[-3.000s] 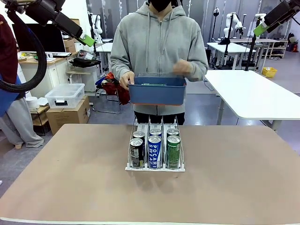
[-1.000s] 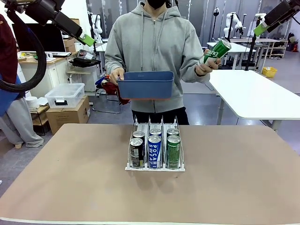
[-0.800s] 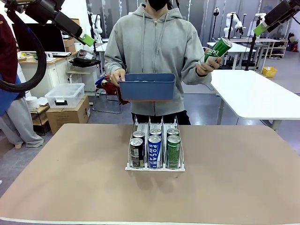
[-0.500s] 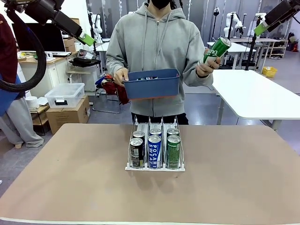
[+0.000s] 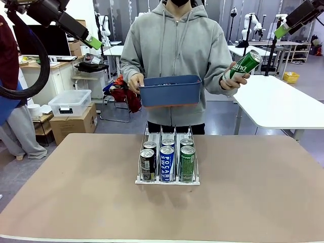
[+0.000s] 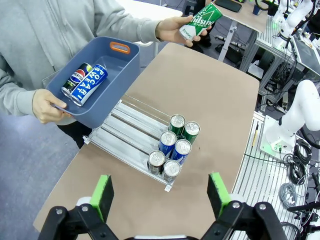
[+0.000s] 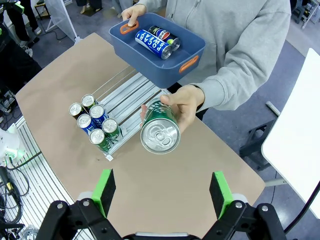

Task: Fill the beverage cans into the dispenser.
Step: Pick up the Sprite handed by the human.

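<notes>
Dispenser [image 5: 153, 135]: set on the desk [image 5: 253, 192], mid-surface; six beverage cans [image 5: 166, 163] are lined at its 6 o'clock end. Blue bin [image 5: 171, 93] is held above at 12 o'clock, two cans [image 6: 85, 82] inside, one apparently black. Green can [image 5: 243, 66] is held by a hand [image 5: 234, 81] at 2 o'clock. Left end effector [image 6: 160, 192], right end effector [image 7: 162, 192]: both spread apart, empty.

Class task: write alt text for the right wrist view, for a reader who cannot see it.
A person's hand holds a green can, silver top toward the camera, above a table, framed by the green pads of the open right gripper. The other hand carries a blue bin with two cans lying in it; a clear dispenser holds six upright cans.
</notes>
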Tool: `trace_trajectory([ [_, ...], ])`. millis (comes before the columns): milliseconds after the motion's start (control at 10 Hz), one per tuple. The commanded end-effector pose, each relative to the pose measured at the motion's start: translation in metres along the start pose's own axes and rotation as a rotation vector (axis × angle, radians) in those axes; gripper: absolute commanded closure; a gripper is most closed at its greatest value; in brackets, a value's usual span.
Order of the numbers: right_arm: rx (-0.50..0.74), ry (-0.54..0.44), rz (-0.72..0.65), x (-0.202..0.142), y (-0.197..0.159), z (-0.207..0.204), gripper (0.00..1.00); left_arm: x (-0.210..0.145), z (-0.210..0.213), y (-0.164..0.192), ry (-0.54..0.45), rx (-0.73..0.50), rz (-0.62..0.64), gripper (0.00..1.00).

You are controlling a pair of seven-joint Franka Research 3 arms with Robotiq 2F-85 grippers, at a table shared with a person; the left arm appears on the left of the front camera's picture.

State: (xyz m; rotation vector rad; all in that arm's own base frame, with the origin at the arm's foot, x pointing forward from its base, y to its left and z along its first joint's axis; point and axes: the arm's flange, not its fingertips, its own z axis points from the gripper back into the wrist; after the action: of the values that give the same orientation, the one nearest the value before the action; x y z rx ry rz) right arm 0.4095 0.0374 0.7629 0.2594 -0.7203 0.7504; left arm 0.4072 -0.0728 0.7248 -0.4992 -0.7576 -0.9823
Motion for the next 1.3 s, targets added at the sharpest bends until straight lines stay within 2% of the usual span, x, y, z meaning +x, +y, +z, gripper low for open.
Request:
trace_trajectory([
  [0, 0.01, -0.006, 0.001, -0.001, 0.0, 0.0, 0.0, -0.001, 0.0, 0.0, 0.003, -0.001, -0.001, 0.0],
  [300, 0.0, 0.0, 0.0, 0.0, 0.0, 0.0, 0.0, -0.001, 0.0, 0.0, 0.003, -0.001, -0.001, 0.0],
  [500, 0.073, 0.016, -0.014, 0.009, -0.005, -0.026, 0.0, -0.001, 0.0, 0.0, 0.003, -0.001, -0.001, 0.0],
  [700, 0.132, 0.061, 0.02, 0.01, -0.016, -0.033, 0.0, -0.001, 0.0, 0.0, 0.003, -0.001, -0.001, 0.0],
  [1200, 0.167, 0.055, -0.013, 0.018, -0.017, -0.061, 0.0, -0.001, 0.0, 0.0, 0.003, -0.001, -0.001, 0.0],
])
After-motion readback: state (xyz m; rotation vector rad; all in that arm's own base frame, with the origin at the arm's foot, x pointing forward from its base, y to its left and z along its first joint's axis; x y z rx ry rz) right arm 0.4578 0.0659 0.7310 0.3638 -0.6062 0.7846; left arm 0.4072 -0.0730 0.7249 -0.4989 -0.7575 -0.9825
